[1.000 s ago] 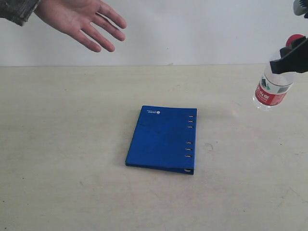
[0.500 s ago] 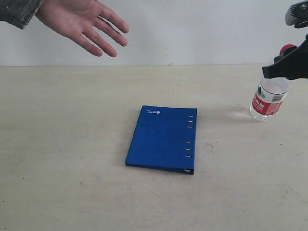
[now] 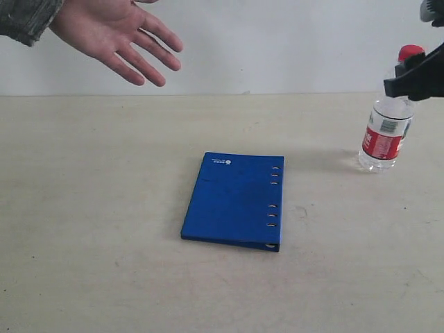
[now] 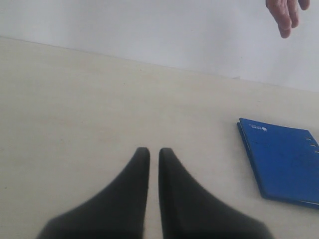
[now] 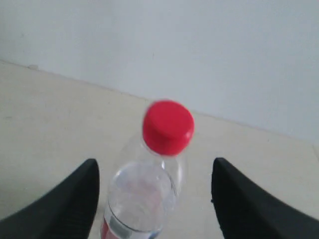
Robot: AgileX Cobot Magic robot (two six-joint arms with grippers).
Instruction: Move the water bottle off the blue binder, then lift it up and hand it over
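Note:
The water bottle (image 3: pixel 383 135), clear with a red cap (image 3: pixel 411 52) and a red-and-white label, stands upright on the table at the far right, well off the blue binder (image 3: pixel 236 201). My right gripper (image 3: pixel 416 78) hovers at its neck. In the right wrist view the bottle (image 5: pixel 149 194) sits between the widely spread fingers of the right gripper (image 5: pixel 155 163), touching neither; it is open. My left gripper (image 4: pixel 154 152) is shut on nothing above bare table, with the binder (image 4: pixel 284 167) off to one side. It is out of the exterior view.
A person's open hand (image 3: pixel 118 31) reaches in, palm up, above the table's far left, and its fingertips (image 4: pixel 286 12) show in the left wrist view. The beige table (image 3: pixel 90 208) ends at a white wall behind.
The bottle came down from a tilted hold in the air to stand on the table. My right gripper opened and let go of it. The hand barely moved.

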